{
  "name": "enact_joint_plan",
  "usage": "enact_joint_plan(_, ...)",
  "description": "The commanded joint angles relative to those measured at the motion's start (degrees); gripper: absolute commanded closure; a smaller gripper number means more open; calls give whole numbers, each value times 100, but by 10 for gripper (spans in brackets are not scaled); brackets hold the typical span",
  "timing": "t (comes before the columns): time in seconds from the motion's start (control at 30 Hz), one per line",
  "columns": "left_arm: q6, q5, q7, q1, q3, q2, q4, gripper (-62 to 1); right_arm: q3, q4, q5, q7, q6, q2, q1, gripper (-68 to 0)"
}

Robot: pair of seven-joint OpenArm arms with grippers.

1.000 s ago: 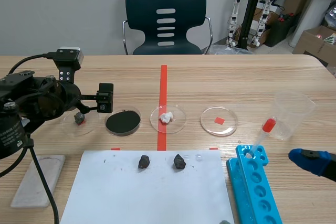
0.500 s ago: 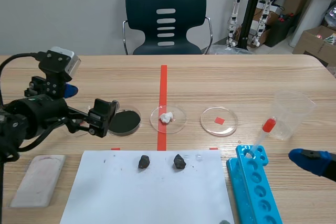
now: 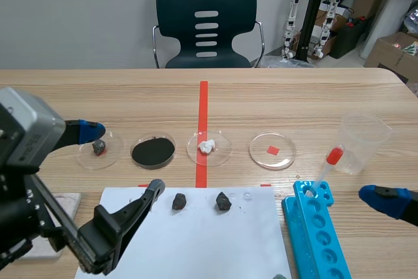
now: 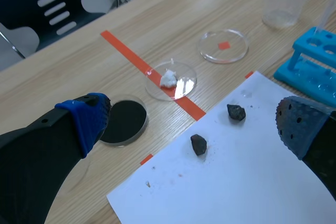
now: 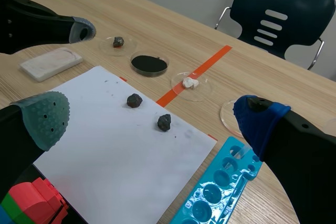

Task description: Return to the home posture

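My left gripper (image 3: 121, 161) is open and empty, held high over the near left of the table; its fingers frame the white paper sheet (image 4: 226, 182) in the left wrist view. My right gripper (image 5: 152, 121) is also open and empty, high at the near right edge, with one blue pad (image 3: 385, 200) showing in the scene view. Two dark rocks (image 3: 179, 201) (image 3: 223, 200) lie on the sheet (image 3: 189, 240). Beyond it stand a row of dishes: one with a small rock (image 3: 99, 147), one with black powder (image 3: 153, 151), one with a white lump (image 3: 208, 147), one with a red square (image 3: 272, 151).
A blue tube rack (image 3: 317, 227) lies at the near right with a red-bulbed pipette (image 3: 328, 163) leaning from it toward a clear plastic cup (image 3: 362, 142). A pale flat pad (image 3: 65, 204) lies at the near left, partly behind my left arm. A dark chair (image 3: 206, 24) stands beyond the table.
The left arm has drawn back from the dish with the small rock toward the near left and risen close to the camera, gripper still open. The right gripper has not moved.
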Motion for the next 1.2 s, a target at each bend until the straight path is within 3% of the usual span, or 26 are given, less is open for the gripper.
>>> enact_joint_plan(0.0, 26, 9, -227, 195, -179, 61, 157, -623, 15, 66, 63, 103, 0, 26, 22, -679)
enact_joint_plan(0.13, 4, 15, -455, 831, -472, 63, 590, -623, 15, 66, 63, 103, 0, 26, 22, -679)
enact_joint_plan(0.43, -164, 415, -1132, 1945, -1029, 254, 990, -623, 15, 66, 63, 103, 0, 26, 22, -679)
enact_joint_plan(1.17, -162, 507, -1143, 1978, -1029, 251, 990, -623, 15, 66, 63, 103, 0, 26, 22, -679)
